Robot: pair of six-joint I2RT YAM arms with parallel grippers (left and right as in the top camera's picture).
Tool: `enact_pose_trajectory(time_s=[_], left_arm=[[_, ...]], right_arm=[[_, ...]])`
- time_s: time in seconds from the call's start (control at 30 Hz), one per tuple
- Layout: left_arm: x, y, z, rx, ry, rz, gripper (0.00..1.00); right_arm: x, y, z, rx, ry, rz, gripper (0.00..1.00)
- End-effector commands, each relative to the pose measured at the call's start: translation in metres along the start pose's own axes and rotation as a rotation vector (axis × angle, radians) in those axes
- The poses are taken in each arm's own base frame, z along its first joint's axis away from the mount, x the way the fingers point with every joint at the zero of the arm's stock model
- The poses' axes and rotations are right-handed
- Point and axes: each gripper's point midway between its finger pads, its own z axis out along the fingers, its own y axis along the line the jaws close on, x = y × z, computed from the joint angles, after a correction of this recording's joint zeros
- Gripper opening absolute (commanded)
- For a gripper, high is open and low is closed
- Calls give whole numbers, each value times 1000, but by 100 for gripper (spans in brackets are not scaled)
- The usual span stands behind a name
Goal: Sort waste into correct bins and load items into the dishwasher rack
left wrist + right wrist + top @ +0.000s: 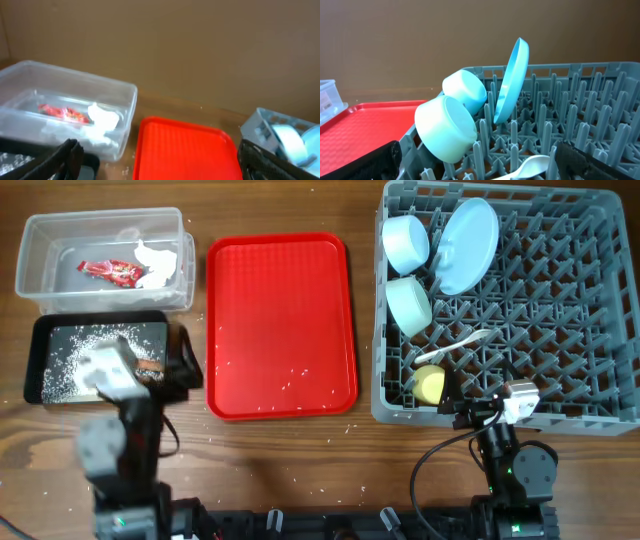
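Jaws: logged wide apart and empty on left gripper [160, 150], hung over near right corner of black tray [60, 330]. Logged likewise wide and empty on right gripper [475, 152], hung at near left corner of rack [600, 330], just beside yellow cup [430, 385]. Judged released for want of much more to carry.

Waste: found wrapper [112, 272] and tissue [158, 268] touching in clear tub [40, 280] at far left corner of worktop [300, 470], wrapper laid with long axis along tub's length. Found rice [65, 360] scattered in black tray, sausage piece [150, 366] by its right edge, long axis pointing toward red tray [280, 320]. Judged dry litter kept apart from food scraps. Noted a little rice on near half of red tray too.

Dishes: found plate [467, 245] stood on edge between pegs [547, 135] by rack's far edge, leaning, judged so for draining. Found far bowl [405, 240] and near bowl [410, 302] tipped on their sides along left edge, mouths seemingly toward near left corner. Found spoon [465, 343] lying across pegs between near bowl and cup, long axis slanting near left to far right, scoop end toward rack's middle.
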Motion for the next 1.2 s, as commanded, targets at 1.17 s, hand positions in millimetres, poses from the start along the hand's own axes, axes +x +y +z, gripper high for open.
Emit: enact_pose_trajectory(time_s=[1.17], left_arm=[[105,6,-15,86,-9,3,100]], right_arm=[[-1,2,0,-11,-6,-11,100]])
